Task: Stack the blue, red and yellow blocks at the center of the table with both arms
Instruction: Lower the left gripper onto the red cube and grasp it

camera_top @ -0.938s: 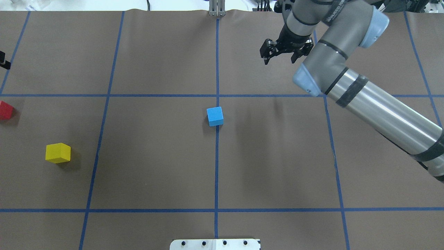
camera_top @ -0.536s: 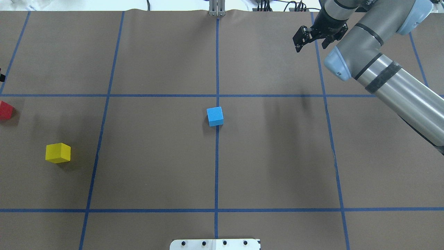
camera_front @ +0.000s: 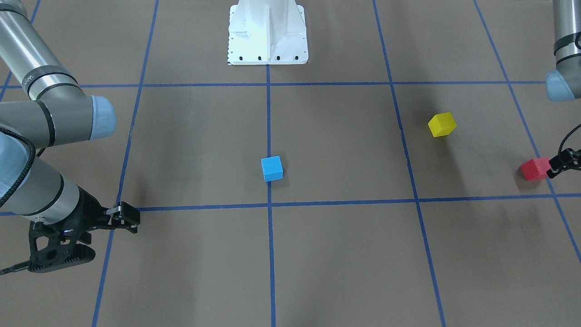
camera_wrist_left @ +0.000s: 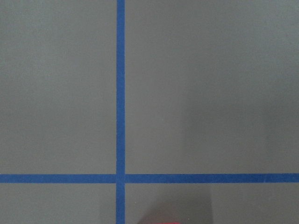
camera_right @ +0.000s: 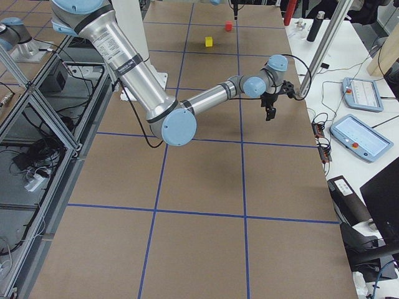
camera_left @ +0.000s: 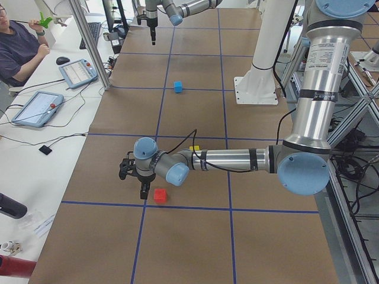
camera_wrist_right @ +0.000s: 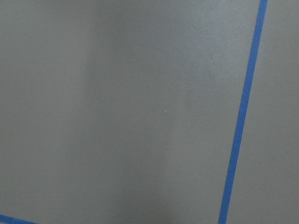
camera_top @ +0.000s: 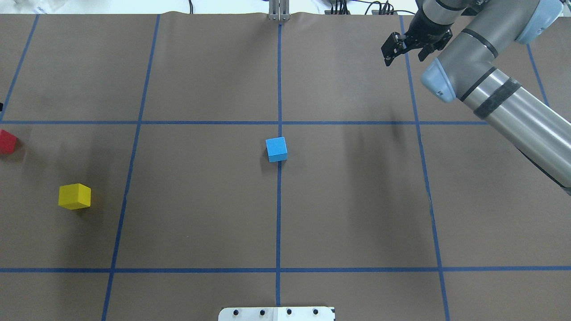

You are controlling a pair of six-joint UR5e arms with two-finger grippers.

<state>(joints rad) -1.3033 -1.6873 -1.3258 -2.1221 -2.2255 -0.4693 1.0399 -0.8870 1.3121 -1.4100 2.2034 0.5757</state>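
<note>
At the far left the red block (camera_top: 6, 141) sat on the table (camera_top: 357, 214), close to the edge of the overhead view. The left pincer (camera_front: 563, 163) hung just beside it. Only a sliver of that pincer showed, so I could not tell whether its jaws were apart or together, nor whether they touched the block.

A little nearer the middle lay the yellow block (camera_top: 74, 196), well apart from the red one and turned off square to the tape lines. The blue block (camera_top: 276, 149) rested alone at the centre of the table, touching the middle tape line, with nothing on top of it.

All three looked like light, rigid cubes with matte faces, unlikely to slip or crush. To my eye the place to hold one was across two opposite side faces, about halfway up, with the jaws squared to them. The yellow one would probably need a turn of the wrist first.

Over at the far right the right pincer (camera_top: 403, 54) hovered with its jaws spread and nothing in them, well away from every block. Nothing stood between the blocks and the centre. The white pedestal (camera_front: 268, 34) sat well back from the blue block, so the paths across looked free.
</note>
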